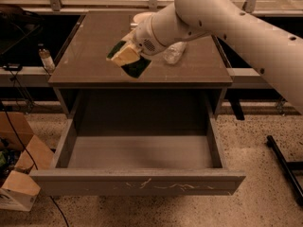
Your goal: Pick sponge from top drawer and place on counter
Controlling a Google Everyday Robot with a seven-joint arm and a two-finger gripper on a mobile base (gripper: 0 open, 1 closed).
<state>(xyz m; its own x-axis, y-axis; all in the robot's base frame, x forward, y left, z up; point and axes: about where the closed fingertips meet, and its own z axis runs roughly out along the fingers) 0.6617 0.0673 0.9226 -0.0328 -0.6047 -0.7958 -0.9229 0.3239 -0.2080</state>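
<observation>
Floor (265,174): pale speckled, running under and around the cabinet.
Arm (236,22): big white arm coming in from upper rt, crossing over the rt half of the table, wrist pointing down-left.
Table (90,65): glossy brown-grey top, carrying a clear bottle and a pale dish; left half showing bare.
Top drawer (137,181): standing pulled all the way out below the table's front edge; grey floor inside showing nothing on it; front panel showing pale scratches nr centre.
Cardboard box (19,183): sitting on the floor, lower left, beside the drawer's left corner.
Sponge (127,58): out of the drawer, being held tilted over the table's front-centre, dk green side facing the camera; can't tell if it's touching the top.
Gripper (129,47): at the wrist end, over mid-table, clenching the sponge from above.
Clear bottle (174,53): lying on the table just rt of the wrist, partly hidden by it.
Pale dish (140,17): sitting at the back of the table, mostly hidden by the arm.
Sm. bottle (46,58): standing upright on the ledge left of the table.
</observation>
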